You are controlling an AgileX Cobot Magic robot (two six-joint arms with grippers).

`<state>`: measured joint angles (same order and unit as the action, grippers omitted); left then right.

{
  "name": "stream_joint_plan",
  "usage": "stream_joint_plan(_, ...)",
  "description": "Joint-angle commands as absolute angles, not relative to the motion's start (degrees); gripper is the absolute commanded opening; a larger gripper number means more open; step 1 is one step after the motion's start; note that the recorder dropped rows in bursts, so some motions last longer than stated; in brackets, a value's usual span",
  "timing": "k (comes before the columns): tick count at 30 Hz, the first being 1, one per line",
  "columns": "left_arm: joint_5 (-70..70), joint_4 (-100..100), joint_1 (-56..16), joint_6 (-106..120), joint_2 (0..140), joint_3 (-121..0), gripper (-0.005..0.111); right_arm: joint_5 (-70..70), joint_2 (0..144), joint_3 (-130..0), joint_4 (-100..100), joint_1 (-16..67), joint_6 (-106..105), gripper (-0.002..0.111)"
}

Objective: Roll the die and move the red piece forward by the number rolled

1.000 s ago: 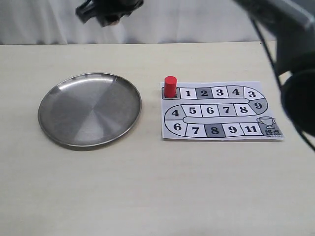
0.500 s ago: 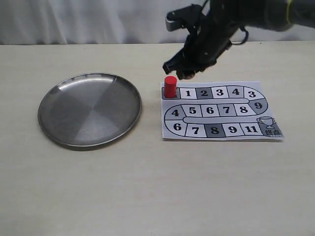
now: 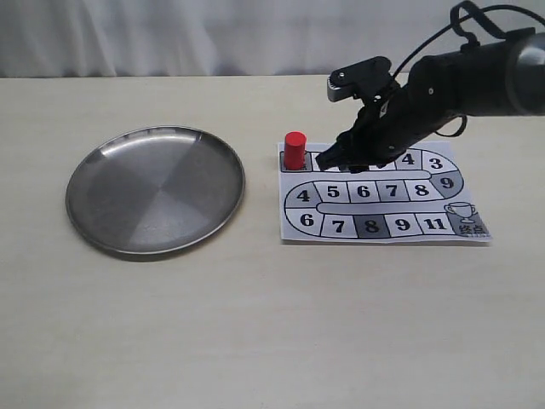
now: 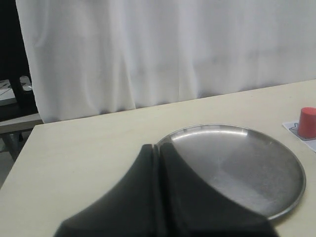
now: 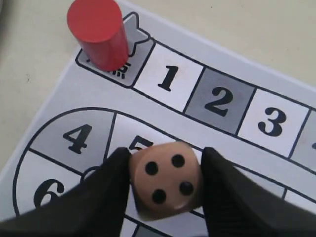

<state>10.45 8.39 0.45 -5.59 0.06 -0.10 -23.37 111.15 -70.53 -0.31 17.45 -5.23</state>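
The small beige wooden die (image 5: 166, 179), round-cornered with black pips, is pinched between the black fingers of the right gripper (image 3: 339, 159) just above the flat printed paper board (image 3: 383, 227), near the bright red cylindrical piece (image 3: 295, 150), which is stood upright on the square just before square 1. The roll is judged to be the step in hand and not yet made: the die would need to be released from where it is held, above the board. The left gripper (image 4: 157, 168) is seen pressed together with nothing held
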Motion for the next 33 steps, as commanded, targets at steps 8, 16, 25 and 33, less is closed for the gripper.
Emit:
stream_joint_plan(8,9.93,8.26,-0.03,-5.64,0.00,0.00,0.000,-14.35,114.58,-70.45,-0.86,17.17,-5.52,0.052)
stream_joint_plan(16,9.93,8.26,-0.03,-5.64,0.00,0.00,0.000,-12.50,115.18,-70.56,-0.86,17.17,-5.14,0.081)
stream_joint_plan(25,9.93,8.26,-0.03,-5.64,0.00,0.00,0.000,-18.28,108.77,-70.56,-0.86,17.17,-5.24,0.069)
stream_joint_plan(33,9.93,8.26,-0.03,-5.64,0.00,0.00,0.000,-23.52,103.59,-70.56,9.86,17.87,-6.69,0.019)
